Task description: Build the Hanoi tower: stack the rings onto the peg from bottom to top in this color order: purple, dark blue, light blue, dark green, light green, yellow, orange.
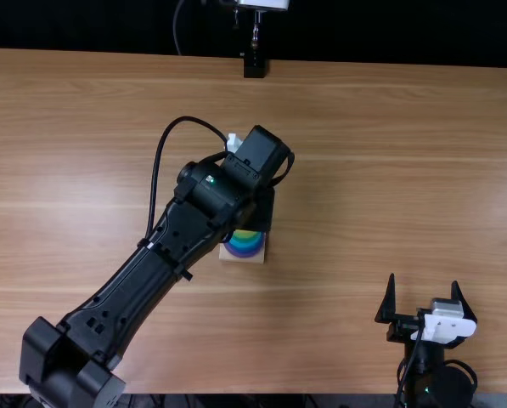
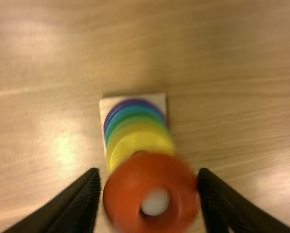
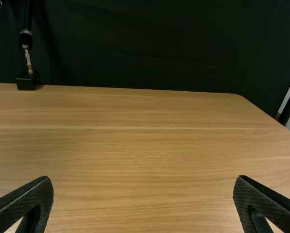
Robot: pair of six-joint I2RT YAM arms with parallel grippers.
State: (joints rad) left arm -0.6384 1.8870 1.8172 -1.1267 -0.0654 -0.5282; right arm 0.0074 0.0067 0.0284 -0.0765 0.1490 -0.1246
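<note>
In the top view my left gripper [image 1: 257, 211] is over the stack, its fingertips hidden by its own body. Under it, purple [image 1: 245, 252], blue and yellow rings rest on the light square base [image 1: 255, 260]. The left wrist view has my left gripper [image 2: 149, 177] shut on the orange ring [image 2: 120, 191], with a pale round peg tip [image 2: 155, 202] in the ring's hole. Beneath lie the yellow ring [image 2: 140, 141], green, blue and purple [image 2: 134, 101] rings on the base [image 2: 106, 104]. My right gripper [image 1: 424, 282] stands open at the lower right; its fingers are wide apart in the right wrist view [image 3: 143, 178].
A black stand foot [image 1: 254, 66] with a metal rod is at the table's far edge. The left arm [image 1: 143, 280] crosses the table from the lower left. Bare wood [image 3: 145, 150] stretches ahead of the right gripper to the far edge.
</note>
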